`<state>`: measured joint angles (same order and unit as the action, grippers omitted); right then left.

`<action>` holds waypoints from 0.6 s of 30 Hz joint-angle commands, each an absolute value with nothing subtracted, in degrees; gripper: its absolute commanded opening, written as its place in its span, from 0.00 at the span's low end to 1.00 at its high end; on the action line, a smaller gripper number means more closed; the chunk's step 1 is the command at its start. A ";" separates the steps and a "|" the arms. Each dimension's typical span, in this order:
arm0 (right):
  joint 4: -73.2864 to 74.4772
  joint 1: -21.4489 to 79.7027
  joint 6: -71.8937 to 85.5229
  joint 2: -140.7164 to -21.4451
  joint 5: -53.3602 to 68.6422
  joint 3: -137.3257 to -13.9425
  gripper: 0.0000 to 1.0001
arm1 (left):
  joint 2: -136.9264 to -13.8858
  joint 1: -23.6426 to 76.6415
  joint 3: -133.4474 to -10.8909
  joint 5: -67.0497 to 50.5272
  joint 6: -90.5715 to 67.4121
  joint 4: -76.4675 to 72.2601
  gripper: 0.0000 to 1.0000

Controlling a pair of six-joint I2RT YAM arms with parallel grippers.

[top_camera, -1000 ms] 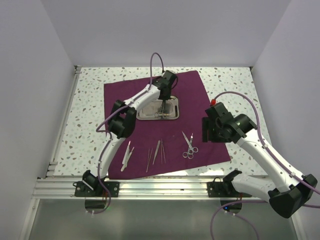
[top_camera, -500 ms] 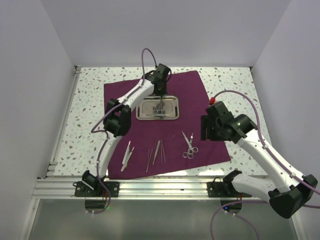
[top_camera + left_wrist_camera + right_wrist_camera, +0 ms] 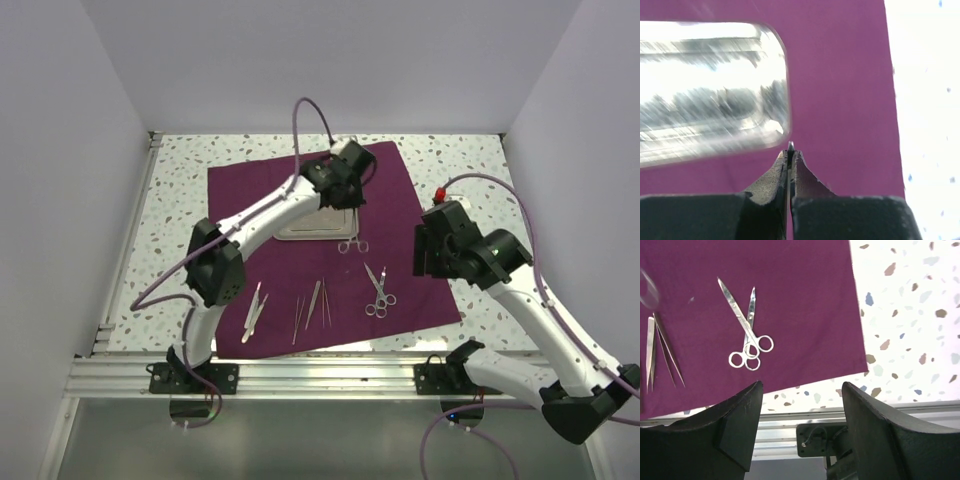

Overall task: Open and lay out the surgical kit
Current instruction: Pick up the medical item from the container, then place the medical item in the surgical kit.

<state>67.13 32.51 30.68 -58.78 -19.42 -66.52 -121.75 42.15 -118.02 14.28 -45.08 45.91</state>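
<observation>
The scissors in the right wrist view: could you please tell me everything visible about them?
The scissors are thin, shiny silver metal with ring handles. They lie flat on the plum cloth, two closed pairs crossed, blades pointing away from the arms, rings toward the near edge. Nothing grips them; the open right gripper hangs nearby, not touching.

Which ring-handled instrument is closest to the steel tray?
The ring-handled piece just off the tray's near right corner. The scissors lie well clear of it, nearer the cloth's front edge, two closed pairs crossed.

Matt plum cloth (image 3: 238, 188), glossy steel tray (image 3: 705, 85), polished metal scissors (image 3: 747, 336).
</observation>
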 commanded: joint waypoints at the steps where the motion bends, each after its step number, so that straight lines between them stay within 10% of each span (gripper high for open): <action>1: 71.36 32.52 32.78 -57.40 -26.53 -71.10 0.69 | -118.65 49.73 -112.42 17.40 -55.36 47.11 0.00; 15: 75.41 32.43 32.43 -50.81 -25.49 -71.37 0.72 | -129.81 60.29 -116.63 18.20 -65.57 51.07 0.02; 17: 75.85 32.52 32.34 -49.75 -25.40 -70.75 0.75 | -130.69 60.29 -117.59 17.23 -64.95 50.37 0.18; 18: 75.85 32.43 32.00 -48.61 -25.14 -70.66 0.76 | -130.87 60.38 -118.29 17.23 -64.86 50.54 0.43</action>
<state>74.04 32.51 31.92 -50.98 -24.51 -71.00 -130.67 60.38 -114.32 16.64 -62.94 50.43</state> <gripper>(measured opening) 0.751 0.165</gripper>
